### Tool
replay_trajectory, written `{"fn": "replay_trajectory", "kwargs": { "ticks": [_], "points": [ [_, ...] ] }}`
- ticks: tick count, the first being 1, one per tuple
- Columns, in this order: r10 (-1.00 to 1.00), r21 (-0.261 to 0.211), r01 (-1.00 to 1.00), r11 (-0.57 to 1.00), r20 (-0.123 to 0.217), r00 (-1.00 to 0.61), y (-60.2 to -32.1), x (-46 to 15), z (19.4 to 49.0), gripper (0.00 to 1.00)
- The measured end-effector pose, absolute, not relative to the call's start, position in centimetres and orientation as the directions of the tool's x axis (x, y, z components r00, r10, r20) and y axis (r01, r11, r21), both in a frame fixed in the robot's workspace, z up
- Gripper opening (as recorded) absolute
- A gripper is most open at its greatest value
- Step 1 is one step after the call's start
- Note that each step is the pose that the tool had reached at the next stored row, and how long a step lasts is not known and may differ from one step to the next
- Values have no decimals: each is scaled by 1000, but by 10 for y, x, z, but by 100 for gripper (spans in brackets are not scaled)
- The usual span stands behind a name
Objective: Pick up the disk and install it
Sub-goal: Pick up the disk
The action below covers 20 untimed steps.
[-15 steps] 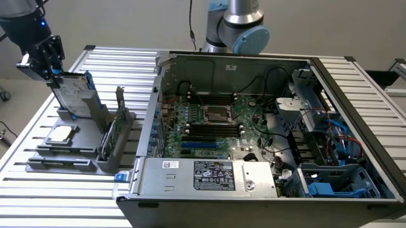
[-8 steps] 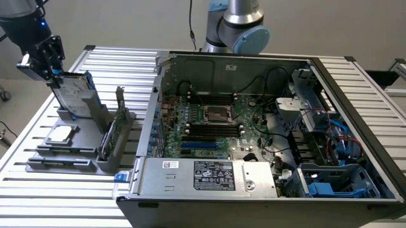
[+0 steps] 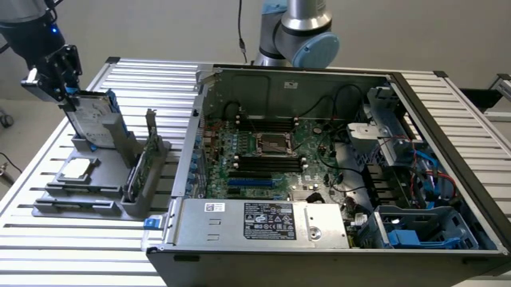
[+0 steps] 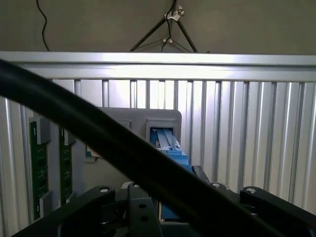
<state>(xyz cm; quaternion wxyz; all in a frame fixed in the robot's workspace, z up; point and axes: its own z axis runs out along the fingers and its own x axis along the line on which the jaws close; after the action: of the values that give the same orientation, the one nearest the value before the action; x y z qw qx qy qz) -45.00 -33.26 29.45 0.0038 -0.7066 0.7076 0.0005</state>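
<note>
Claw [image 3: 67,95] at top edge of upright disk [image 3: 93,115]; whether it grips cannot be told. Disk seems rigid, weighty, shock-sensitive; blue rails [image 4: 170,148] look safest to hold.

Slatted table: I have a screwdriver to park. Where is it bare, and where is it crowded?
Bare slats lie between the grey holder and the near edge, and in the far corner at the exterior view's right of the computer case. Crowded: the holder, with the disk and cards, and the case's inside.

Disk [image 4: 168,141] seemingly sits against the end effector [image 4: 173,213].
</note>
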Motion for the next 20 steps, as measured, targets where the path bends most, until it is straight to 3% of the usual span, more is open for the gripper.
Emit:
{"fn": "replay_trajectory", "kwargs": {
  "ticks": [12,14,20],
  "points": [
    [-1000,-5,-1000,13,-9,-13,-333,-450,293,45],
    [-1000,-5,-1000,14,-9,-14,-333,-450,293,36],
    [-1000,-5,-1000,16,-12,-16,-333,-450,293,33]
  ]
}}
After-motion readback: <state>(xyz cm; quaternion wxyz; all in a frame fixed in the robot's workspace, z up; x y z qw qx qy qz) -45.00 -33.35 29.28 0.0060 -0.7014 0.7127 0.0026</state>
